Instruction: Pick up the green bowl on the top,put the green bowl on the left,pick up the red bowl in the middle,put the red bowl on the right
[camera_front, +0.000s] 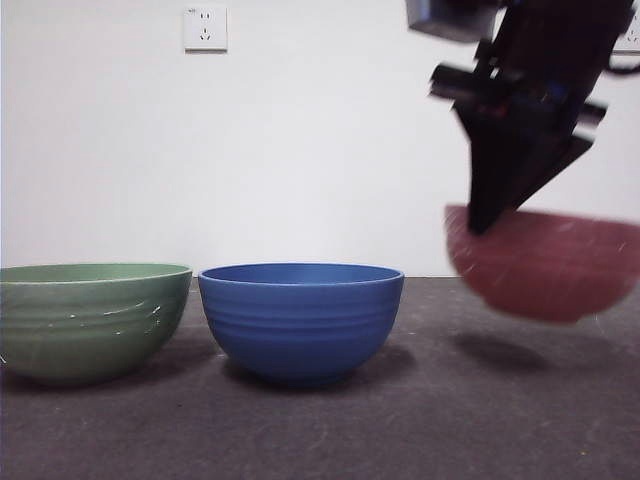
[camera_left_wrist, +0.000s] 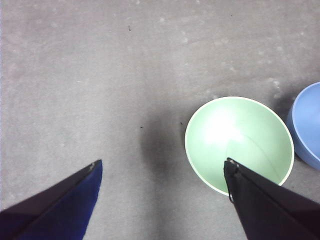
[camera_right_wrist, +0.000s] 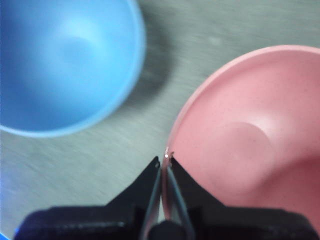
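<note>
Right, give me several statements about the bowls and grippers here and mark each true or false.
1. The glossy pinkish-red ridged bowl hangs above the table. True.
2. The right gripper pinches that bowl's rim. True.
3. The left gripper holds the glossy muted-green ridged bowl. False: it is open above the table, and the bowl stands free.
4. The glossy blue ridged bowl is stacked inside the green one. False: it stands beside it.
5. The blue bowl is between the others. True.

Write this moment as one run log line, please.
right gripper: shut on red bowl rim, airborne right of blue bowl | left gripper: open, above table | green bowl: on table, left
</note>
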